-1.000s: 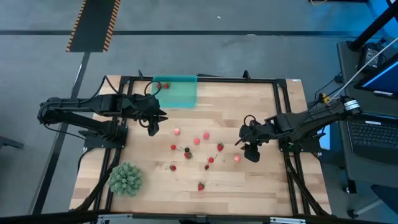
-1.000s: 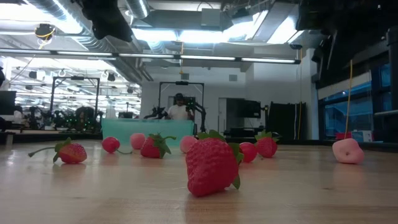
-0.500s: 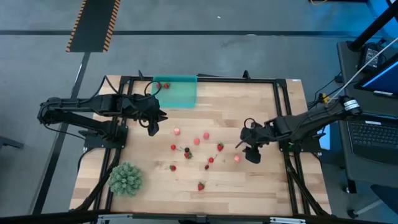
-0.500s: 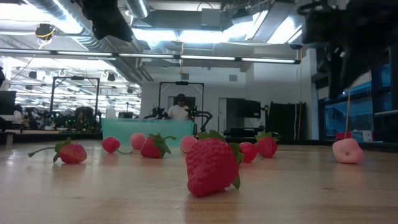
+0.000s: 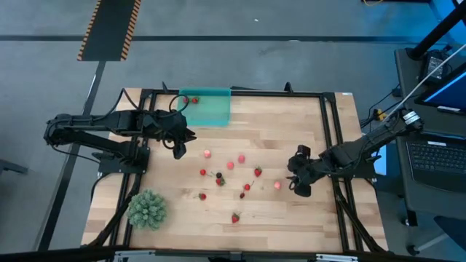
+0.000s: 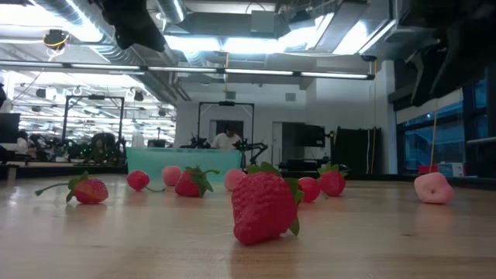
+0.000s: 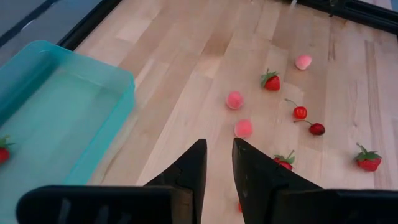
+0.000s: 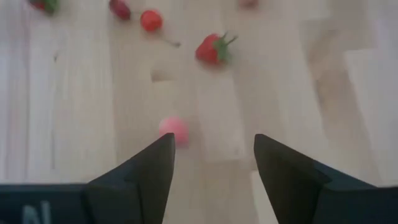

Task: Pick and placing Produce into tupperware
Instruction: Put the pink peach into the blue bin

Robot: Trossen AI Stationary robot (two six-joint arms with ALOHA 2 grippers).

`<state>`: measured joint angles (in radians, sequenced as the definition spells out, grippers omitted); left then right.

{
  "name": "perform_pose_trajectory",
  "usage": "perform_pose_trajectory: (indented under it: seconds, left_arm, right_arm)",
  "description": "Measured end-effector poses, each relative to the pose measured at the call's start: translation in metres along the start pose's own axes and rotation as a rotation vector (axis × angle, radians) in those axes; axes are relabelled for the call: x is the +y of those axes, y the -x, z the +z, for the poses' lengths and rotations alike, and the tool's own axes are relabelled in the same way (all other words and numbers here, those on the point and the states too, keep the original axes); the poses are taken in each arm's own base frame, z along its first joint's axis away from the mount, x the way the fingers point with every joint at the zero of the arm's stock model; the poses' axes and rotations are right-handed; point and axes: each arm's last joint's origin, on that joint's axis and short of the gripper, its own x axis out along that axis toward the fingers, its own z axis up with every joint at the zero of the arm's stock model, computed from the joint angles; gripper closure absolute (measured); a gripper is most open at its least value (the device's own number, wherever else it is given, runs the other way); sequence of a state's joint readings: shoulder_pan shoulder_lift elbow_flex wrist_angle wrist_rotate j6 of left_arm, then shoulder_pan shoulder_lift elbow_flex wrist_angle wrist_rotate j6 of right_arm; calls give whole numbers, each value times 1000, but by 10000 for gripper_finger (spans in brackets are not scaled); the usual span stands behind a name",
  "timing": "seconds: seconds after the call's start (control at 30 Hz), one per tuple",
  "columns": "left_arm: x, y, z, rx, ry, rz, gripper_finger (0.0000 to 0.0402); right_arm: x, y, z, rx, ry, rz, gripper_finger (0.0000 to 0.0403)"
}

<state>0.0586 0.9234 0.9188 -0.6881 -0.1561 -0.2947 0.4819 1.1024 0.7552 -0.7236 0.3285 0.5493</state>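
the right gripper point(image 5: 299, 183) hangs low over the wooden table point(image 5: 291, 124), fingers point(image 8: 138, 180) spread wide and empty. in the right wrist view a pale pink fruit point(image 8: 173, 129) lies just ahead of the fingertips, nearer the one finger than the middle of the gap; in the high view that same pink fruit point(image 5: 277, 185) sits just beside the gripper, on the side toward the centre of the table. it is roundish, with no long axis to line up on, so the coming move looks like a short reach forward with a small sideways correction to bring it between the fingers.

the rest of the produce lies scattered mid-table, between that pink fruit and the tupperware point(image 5: 211, 108), which stands at the table's far edge, well apart from the right gripper. two red fruits already lie inside it.

the left gripper point(image 5: 178, 145) waits near the tupperware, fingers point(image 7: 190, 175) drawn narrow with nothing between them. it is the nearer arm to the container, yet the right arm is far closer to the pink fruit.
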Motion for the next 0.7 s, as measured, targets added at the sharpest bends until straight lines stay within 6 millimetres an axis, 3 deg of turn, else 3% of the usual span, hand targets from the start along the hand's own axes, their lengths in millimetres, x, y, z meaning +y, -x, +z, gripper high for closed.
perform_pose_trajectory:
  seconds: [0.27, 0.47, 0.7]
  left_arm:
    - [1, 0, 0, -12, 0, 42, 317]
    - [1, 0, 0, -11, 0, 43, 311]
    - [1, 0, 0, -10, 0, 45, 322]
  right_arm:
    - [-8, -13, -31, -44, -43, -31, 181]
    - [-9, -25, -41, -180, -54, 69, 181]
    - [-13, -45, -66, -127, -75, 156, 181]
